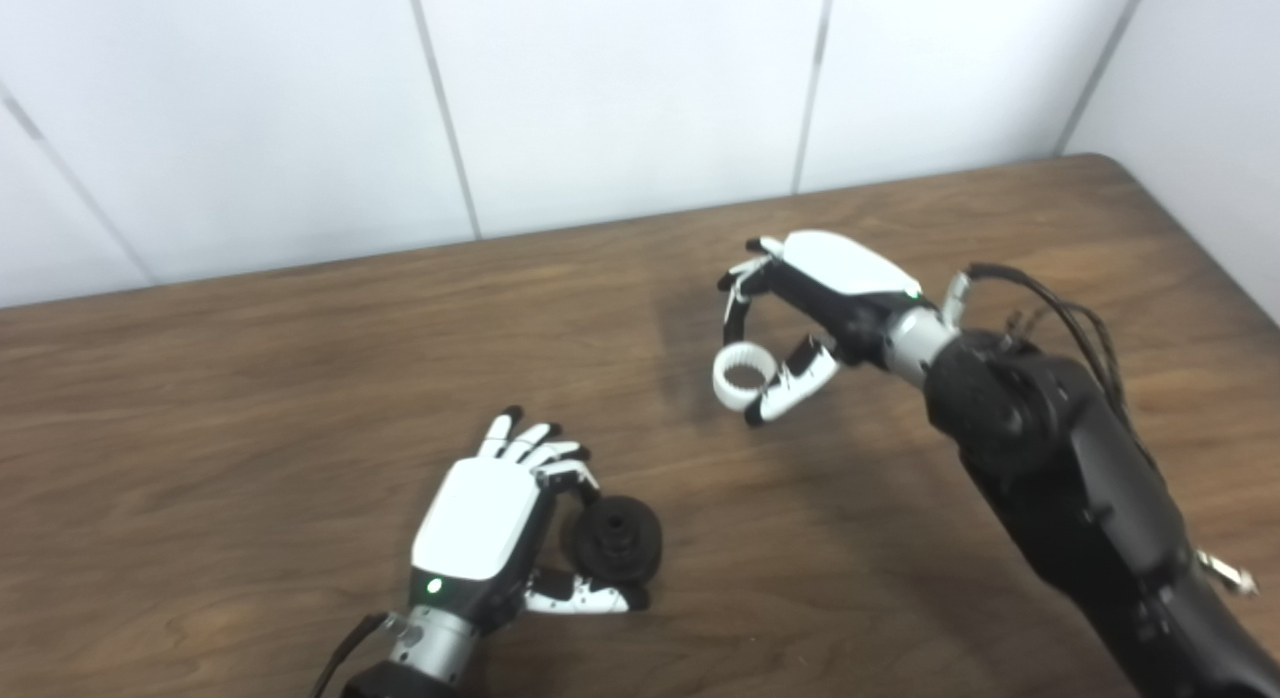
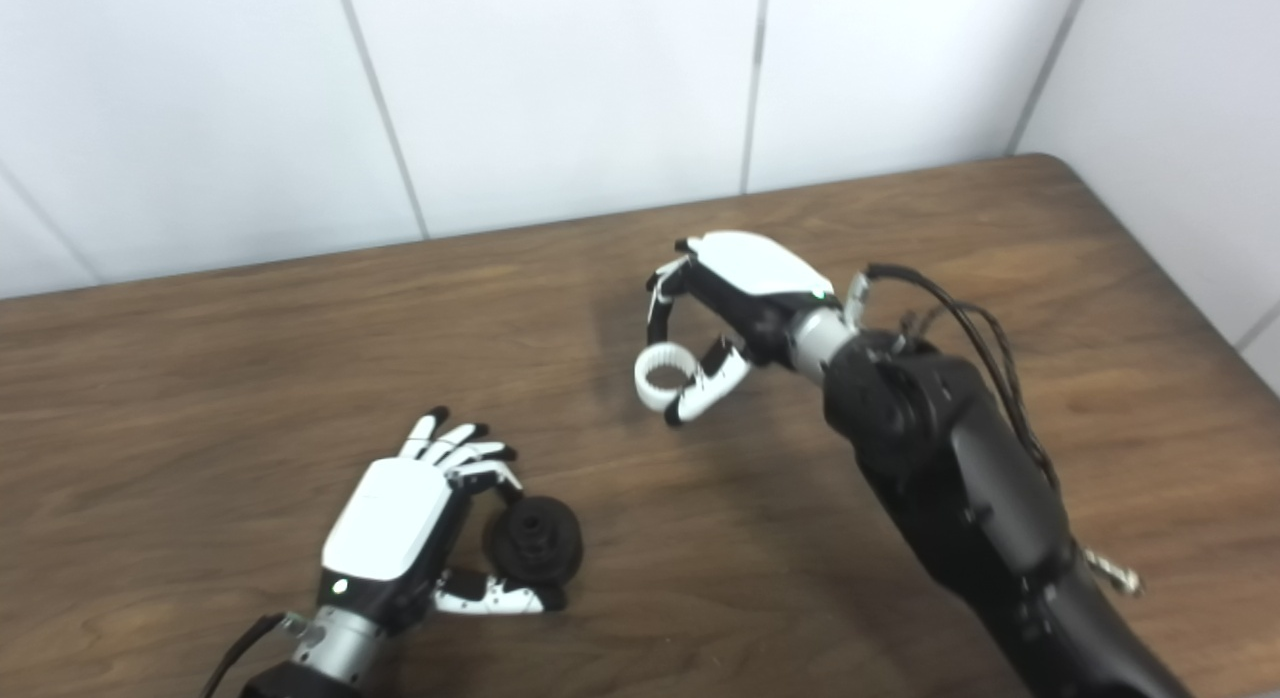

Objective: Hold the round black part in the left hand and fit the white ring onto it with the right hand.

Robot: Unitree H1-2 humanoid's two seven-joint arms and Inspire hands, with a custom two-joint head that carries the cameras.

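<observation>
the left hand sat low at about 7 o'clock on the wooden table, back plate up, grasping the black part between its thumb and a curled finger, the other fingers stretched toward 12 o'clock. the part (a round, stepped disc with a raised hub) stuck out at the hand's 3 o'clock side, close over the table; whether it touched the wood could not be told. the right hand was up at 2 o'clock from the part, well apart from it, pinching the white ring between fingertip and thumb. the ring hung at the hand's 8 o'clock, opening facing mostly up, clear of the table.
</observation>
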